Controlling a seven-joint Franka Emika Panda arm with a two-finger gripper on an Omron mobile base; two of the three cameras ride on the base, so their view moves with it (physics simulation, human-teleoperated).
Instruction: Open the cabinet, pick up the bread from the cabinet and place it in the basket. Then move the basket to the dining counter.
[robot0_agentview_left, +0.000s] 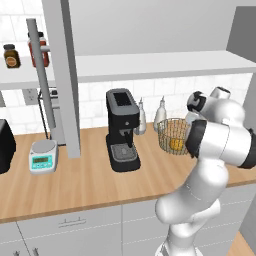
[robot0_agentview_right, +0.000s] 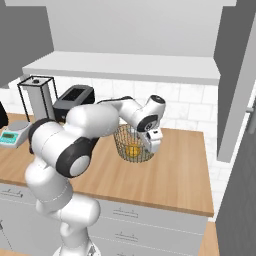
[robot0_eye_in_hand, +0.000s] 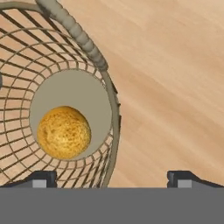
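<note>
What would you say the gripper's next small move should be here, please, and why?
Probably lower the open gripper so its fingers straddle the basket rim, then close. The bread already lies inside the basket, and in the hand view the rim runs between the fingertips, so gripping the basket comes next.

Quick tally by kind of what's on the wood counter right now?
Black coffee machine: 1
Pale grey bottles: 2
Tan wire-mesh basket, yellow-orange bread inside: 1
Small white kitchen scale: 1
Black object at the left edge: 1
Tall black wire frame: 1
Total: 7
</note>
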